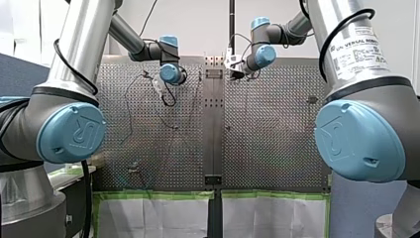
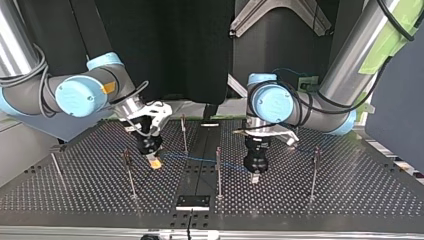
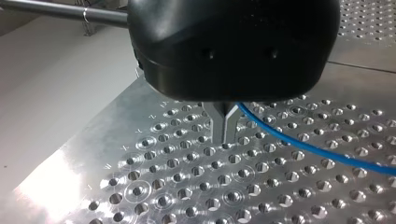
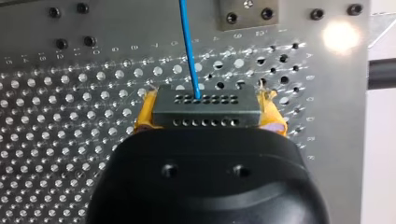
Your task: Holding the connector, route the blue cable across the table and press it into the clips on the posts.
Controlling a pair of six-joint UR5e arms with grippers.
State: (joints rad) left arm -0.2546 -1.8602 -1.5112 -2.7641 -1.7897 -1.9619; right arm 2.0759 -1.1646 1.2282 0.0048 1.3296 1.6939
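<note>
Front and top views face each other across the perforated table [image 1: 277, 139]; wrist cameras sit close.

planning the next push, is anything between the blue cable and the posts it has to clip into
Nothing visible does. The blue cable runs low over the table between my right gripper and my left gripper, close by the middle post. The clips are too small to make out.

The connector [image 4: 208, 112] is held in the right gripper [image 2: 155, 163] — from it the cable [image 2: 200, 159] is strung over the table [image 2: 350, 190], between two posts [image 2: 218, 170], to the left gripper [image 2: 255, 176].
</note>
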